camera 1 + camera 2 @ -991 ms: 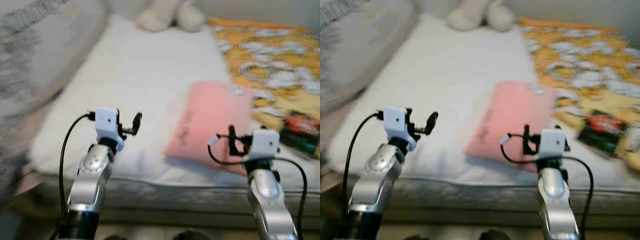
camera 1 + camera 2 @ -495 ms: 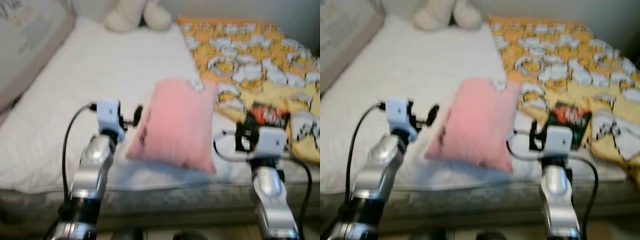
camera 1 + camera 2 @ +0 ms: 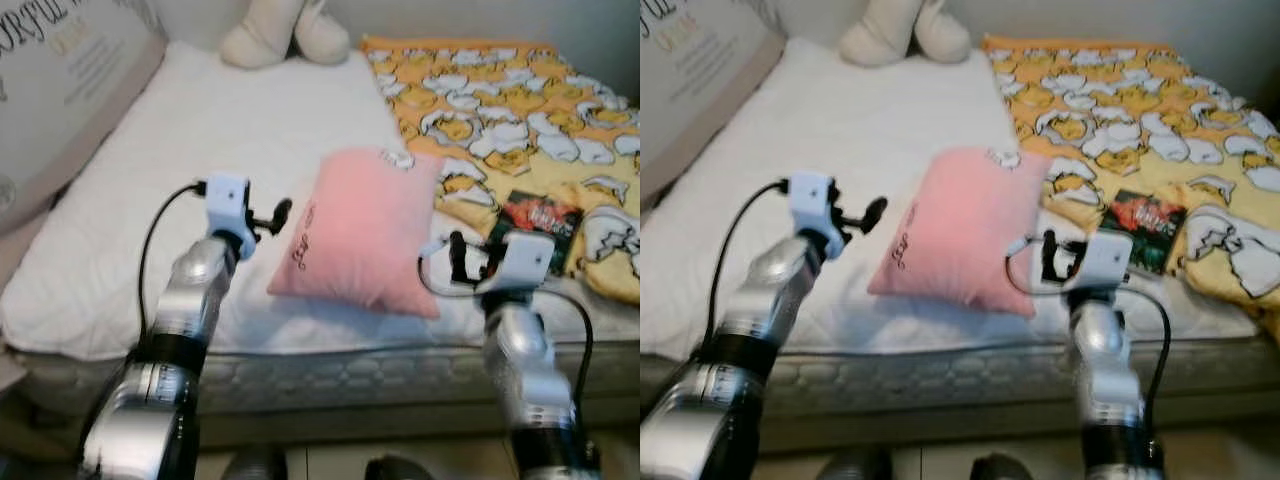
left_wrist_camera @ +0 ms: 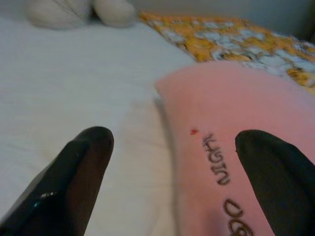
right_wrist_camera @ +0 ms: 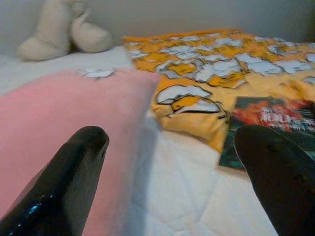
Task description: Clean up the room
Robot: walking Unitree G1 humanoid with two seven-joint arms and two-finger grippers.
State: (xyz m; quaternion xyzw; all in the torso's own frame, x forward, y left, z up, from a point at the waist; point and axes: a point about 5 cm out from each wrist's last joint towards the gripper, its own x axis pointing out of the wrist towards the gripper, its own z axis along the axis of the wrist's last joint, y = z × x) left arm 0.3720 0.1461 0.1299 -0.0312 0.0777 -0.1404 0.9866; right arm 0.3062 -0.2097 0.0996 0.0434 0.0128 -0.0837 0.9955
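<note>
A pink pillow [image 3: 367, 228] with dark lettering lies on the white mattress [image 3: 230, 130] near its front edge. My left gripper [image 3: 278, 212] hovers just off the pillow's left edge, open; in the left wrist view its fingers [image 4: 74, 177] straddle that edge of the pink pillow [image 4: 236, 128]. My right gripper [image 3: 458, 258] is at the pillow's right front corner, open, between the pillow [image 5: 64, 108] and a dark green and red book [image 3: 539, 217].
A yellow patterned blanket [image 3: 500, 90] covers the right side of the bed. A cream plush toy [image 3: 285, 30] sits at the back. A large printed cushion [image 3: 60, 90] leans at the left. The mattress front edge [image 3: 330, 375] is just below the grippers.
The camera has shifted, so the bed sits differently in the picture. Both arms have reached slightly forward toward the pillow's two sides. The pillow and book lie as before.
</note>
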